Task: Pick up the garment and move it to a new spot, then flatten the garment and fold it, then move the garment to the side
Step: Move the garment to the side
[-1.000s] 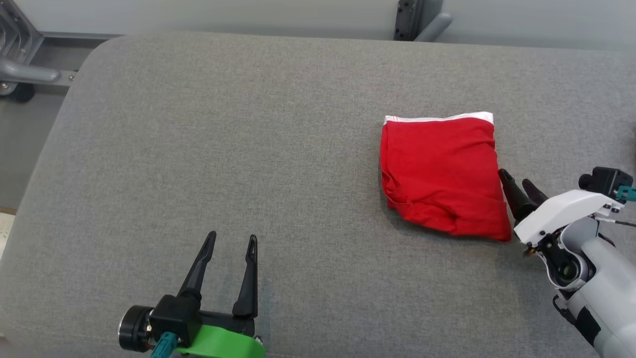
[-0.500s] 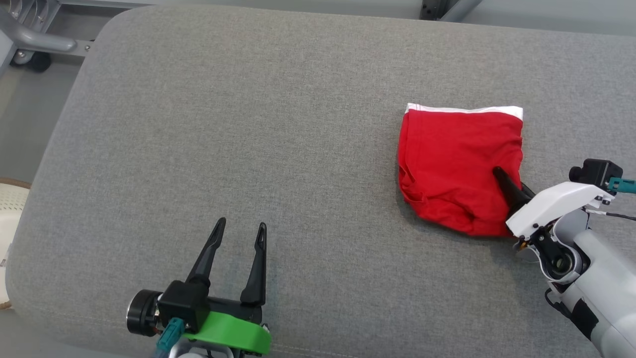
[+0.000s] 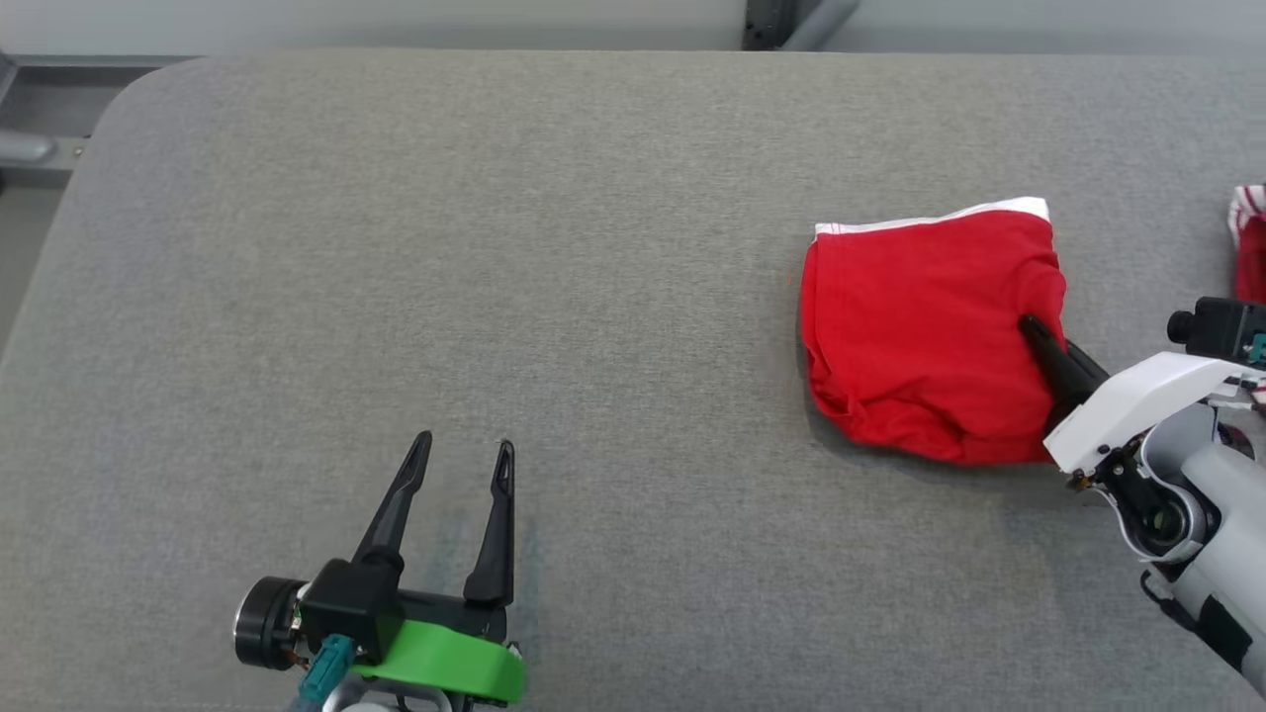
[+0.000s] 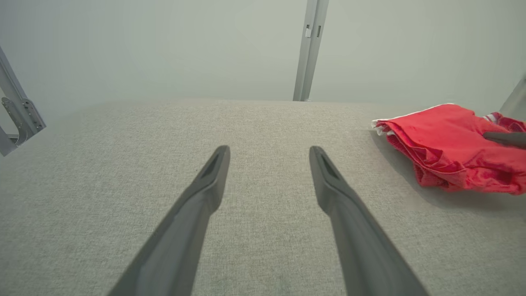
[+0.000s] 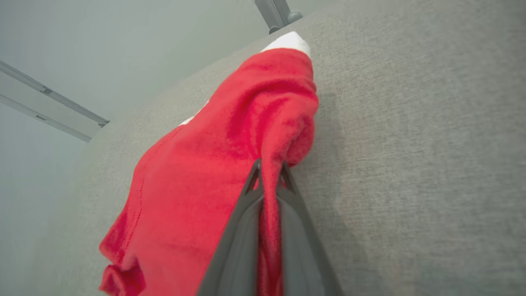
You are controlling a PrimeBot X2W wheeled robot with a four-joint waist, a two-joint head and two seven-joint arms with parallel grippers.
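The garment is a folded red cloth with a white band along its far edge, lying on the right part of the grey padded table. My right gripper is shut on the garment's right edge; in the right wrist view a ridge of red cloth is pinched between the two fingers, gripper. The left wrist view shows the garment at its right. My left gripper stands open near the table's front left, fingers apart over bare fabric, also seen as gripper.
A second red and white cloth peeks in at the head view's right edge. A grey metal post stands behind the table's far edge. Wide bare table surface lies between the two grippers.
My right gripper has gone from open beside the garment to shut on its right edge, bunching the cloth there. The head camera shifted. The left gripper has stayed open.
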